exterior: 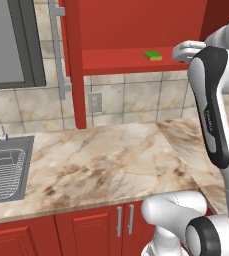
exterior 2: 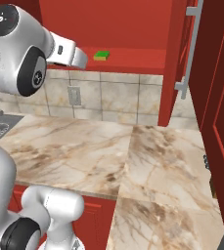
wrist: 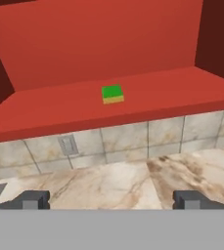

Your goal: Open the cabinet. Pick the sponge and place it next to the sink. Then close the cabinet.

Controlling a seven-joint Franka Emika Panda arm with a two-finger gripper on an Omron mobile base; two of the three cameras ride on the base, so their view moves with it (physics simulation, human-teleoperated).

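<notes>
The cabinet stands open, the sponge sitting mid-shelf, back from the front edge. The gripper is released, spread wide over bare worktop.

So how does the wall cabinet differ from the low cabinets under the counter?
The wall cabinet stands open, with the sponge on its shelf; the low cabinets are shut. The wall cabinet has long bar handles; the low cabinets have short ones. Both are glossy red.

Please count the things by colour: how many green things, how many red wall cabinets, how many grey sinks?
Green: 1, the sponge
Red: 1, the cabinet, doors open
Grey: 1, the sink
Total: 3
</notes>
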